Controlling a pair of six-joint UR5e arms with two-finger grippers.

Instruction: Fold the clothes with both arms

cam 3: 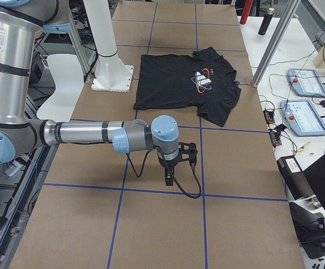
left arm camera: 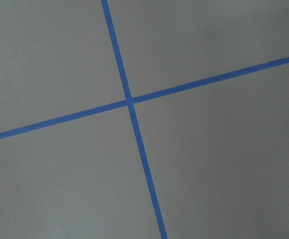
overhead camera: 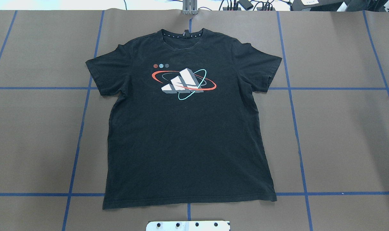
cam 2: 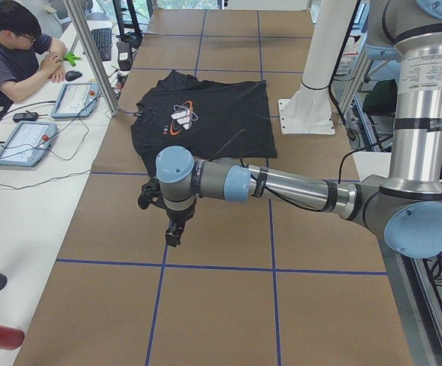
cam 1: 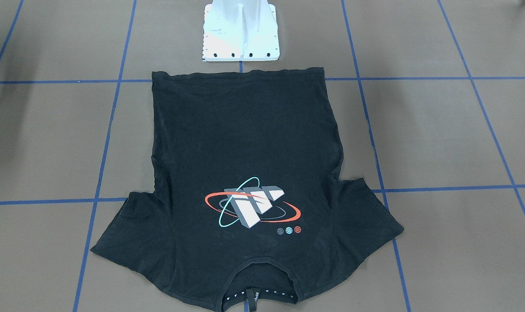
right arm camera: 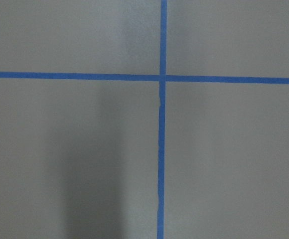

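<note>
Brown table (overhead camera: 342, 134), black T-shirt (overhead camera: 188, 144) spread flat at its centre, hem by the white pedestal (overhead camera: 188, 226), orbit logo (overhead camera: 183, 83) up (white collar triangles (overhead camera: 181, 34) showing). The left gripper (cam 2: 174, 232) and right gripper (cam 3: 170, 178) hover well aside; can't tell their opening.

Lighting: bright, even and diffuse, from above; no hard shadows.
Desk (overhead camera: 342, 128): brown surface evenly lit, with broad, faint grey shadows toward its left and right edges.
Pedestal base (cam 1: 241, 34): overexposed, surface detail washed out.
T-shirt (overhead camera: 188, 144): black cloth shows only faint creases; print crisp.
Wrist views: slightly soft. The right one has a dim vertical shadow band left of the tape line (right arm camera: 161, 149).
Overhead view: strip beyond the desk's far edge blown white.
</note>
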